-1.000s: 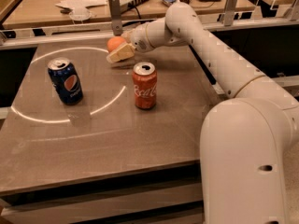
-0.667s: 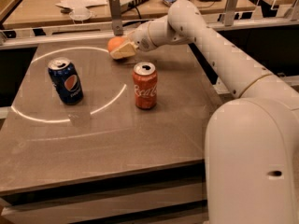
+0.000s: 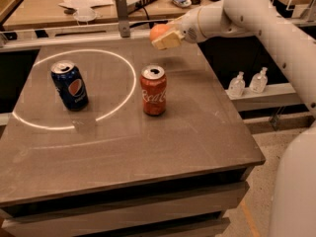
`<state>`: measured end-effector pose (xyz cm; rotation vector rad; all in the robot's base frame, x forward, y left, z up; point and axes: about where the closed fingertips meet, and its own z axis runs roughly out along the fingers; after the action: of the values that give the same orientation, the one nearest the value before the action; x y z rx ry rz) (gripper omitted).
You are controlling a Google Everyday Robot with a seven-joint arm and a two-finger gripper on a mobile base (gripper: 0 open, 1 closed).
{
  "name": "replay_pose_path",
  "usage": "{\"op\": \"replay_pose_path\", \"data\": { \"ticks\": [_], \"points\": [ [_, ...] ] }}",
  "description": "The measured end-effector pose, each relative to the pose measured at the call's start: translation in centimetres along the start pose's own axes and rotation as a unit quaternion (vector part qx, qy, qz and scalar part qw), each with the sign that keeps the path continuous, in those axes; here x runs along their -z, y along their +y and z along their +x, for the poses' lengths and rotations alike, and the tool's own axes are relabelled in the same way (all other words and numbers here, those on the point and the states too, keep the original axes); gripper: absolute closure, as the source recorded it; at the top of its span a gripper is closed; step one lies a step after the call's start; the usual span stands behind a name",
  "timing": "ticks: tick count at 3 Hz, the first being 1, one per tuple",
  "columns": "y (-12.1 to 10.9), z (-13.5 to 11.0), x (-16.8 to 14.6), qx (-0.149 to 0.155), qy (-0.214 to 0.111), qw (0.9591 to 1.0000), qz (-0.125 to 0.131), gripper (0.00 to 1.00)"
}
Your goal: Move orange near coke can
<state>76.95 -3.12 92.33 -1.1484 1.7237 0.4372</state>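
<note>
Orange in colour, a round, smooth orange point(image 3: 156, 31) is clamped between the beige fingers point(image 3: 169, 40) of the white robot arm's gripper point(image 3: 162, 36), held in the air above the far edge of a grey-brown table point(image 3: 148, 152). A red aluminium coke can point(image 3: 153, 90) stands upright on the table, well apart from the orange. A dark blue Pepsi can point(image 3: 69, 85) stands to its left, inside a white ring of light point(image 3: 134, 80).

gripper point(image 3: 165, 37) raised behind coke can point(image 3: 153, 90), Pepsi point(image 3: 69, 85) left
</note>
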Motion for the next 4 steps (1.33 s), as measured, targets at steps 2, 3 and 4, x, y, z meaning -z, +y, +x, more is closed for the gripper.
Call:
{"op": "replay_pose_path", "data": {
  "ticks": [2,3,4],
  "points": [
    [4.7,6.5,13.2,-0.043,0.024,0.9988,0.001,1.00],
    [9.2,8.9,14.2,-0.070,0.029,0.9971,-0.014,1.00],
    [15.8,11.0,13.2,-0.093,0.047,0.9922,-0.070,0.96]
  ]
}}
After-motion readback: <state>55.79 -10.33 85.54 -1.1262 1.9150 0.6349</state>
